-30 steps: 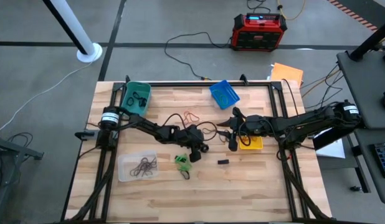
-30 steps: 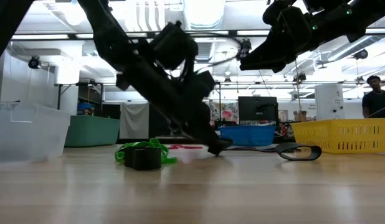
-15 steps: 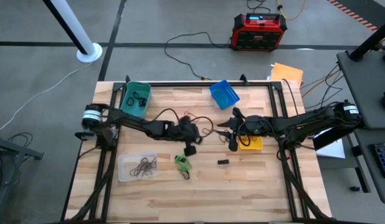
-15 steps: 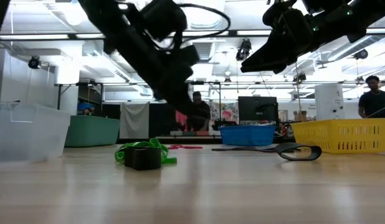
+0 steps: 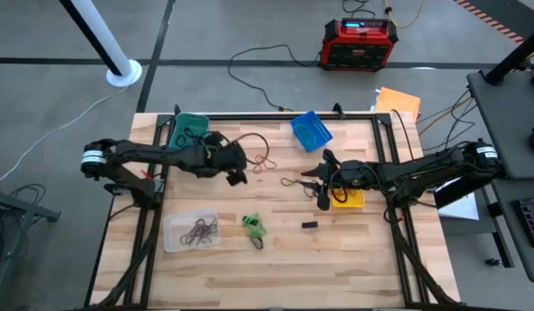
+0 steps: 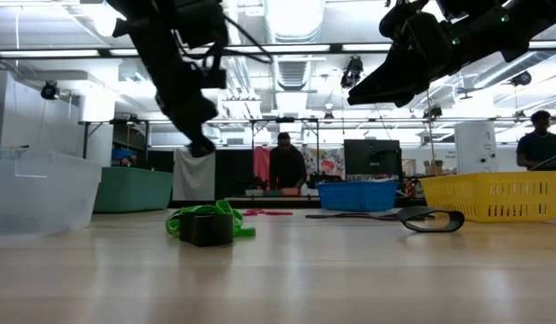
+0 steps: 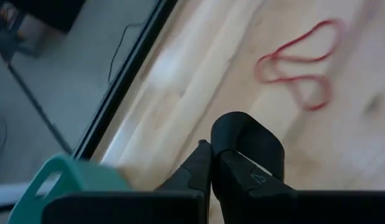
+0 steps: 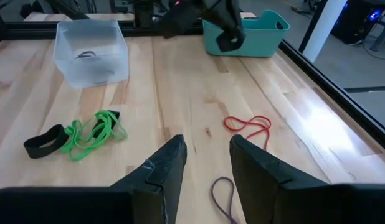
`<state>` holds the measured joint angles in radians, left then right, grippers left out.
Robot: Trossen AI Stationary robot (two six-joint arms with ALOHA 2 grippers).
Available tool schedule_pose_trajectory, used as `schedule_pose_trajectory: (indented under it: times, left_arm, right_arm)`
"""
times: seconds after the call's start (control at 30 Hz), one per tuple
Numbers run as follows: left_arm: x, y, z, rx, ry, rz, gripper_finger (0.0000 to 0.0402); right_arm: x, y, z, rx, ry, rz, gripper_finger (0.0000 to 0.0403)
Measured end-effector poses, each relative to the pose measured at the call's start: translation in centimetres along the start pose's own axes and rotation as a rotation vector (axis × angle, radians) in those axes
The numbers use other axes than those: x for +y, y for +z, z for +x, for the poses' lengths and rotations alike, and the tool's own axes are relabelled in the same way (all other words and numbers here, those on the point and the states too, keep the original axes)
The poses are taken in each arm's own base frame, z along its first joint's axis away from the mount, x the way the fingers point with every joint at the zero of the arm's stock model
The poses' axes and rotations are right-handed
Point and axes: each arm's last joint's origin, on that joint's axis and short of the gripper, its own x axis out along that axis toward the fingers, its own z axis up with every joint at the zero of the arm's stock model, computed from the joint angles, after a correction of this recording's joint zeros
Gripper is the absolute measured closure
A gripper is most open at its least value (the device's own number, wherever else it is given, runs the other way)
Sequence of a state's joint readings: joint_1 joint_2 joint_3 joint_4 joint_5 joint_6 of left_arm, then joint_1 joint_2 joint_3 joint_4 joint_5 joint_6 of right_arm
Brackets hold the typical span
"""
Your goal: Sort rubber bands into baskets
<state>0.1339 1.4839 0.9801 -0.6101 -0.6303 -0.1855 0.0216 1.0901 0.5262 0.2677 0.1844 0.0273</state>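
Left gripper (image 5: 236, 175): fingers pressed together, raised beside teal basket (image 5: 188, 135), near far-left corner.
Right gripper (image 5: 318, 180): fingers narrowly apart, mid-surface.

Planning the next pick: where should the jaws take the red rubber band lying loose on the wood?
Grip the red rubber band at an outer loop, coming straight down from above. It lies flat and twisted on the wooden table, so only a top-down pinch across one thin strand looks workable.
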Motion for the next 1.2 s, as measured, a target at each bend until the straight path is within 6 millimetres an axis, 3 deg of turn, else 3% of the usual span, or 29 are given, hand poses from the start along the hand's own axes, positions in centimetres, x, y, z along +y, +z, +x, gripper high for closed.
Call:
schedule_pose_trajectory:
  times: [0.3, 0.5, 0.73, 0.97, 1.2]
  left_arm:
    - [4.6, -2.9, 0.9, 0.097, 0.083, -0.11, 0.0402]
    - [7.6, -5.0, -0.1, 0.112, 0.136, -0.222, 0.0402]
    - [11.1, -8.0, -0.7, 0.231, 0.341, -0.372, 0.0402]
    - [13.1, -8.9, -0.2, 0.307, 0.375, -0.43, 0.0402]
    - [13.6, -8.9, 0.2, 0.306, 0.313, -0.445, 0.0401]
  right_arm:
    - [0.0, 0.0, 0.0, 0.002, 0.0, -0.001, 0.0284]
    - [0.0, -0.1, 0.0, 0.003, 0.0, -0.004, 0.0285]
    - [0.0, -0.1, 0.0, 0.003, -0.001, -0.012, 0.0289]
    - [0.0, -0.1, 0.0, 0.003, 0.0, -0.012, 0.0294]
    - [0.0, -0.1, 0.0, 0.003, 0.0, -0.009, 0.0298]
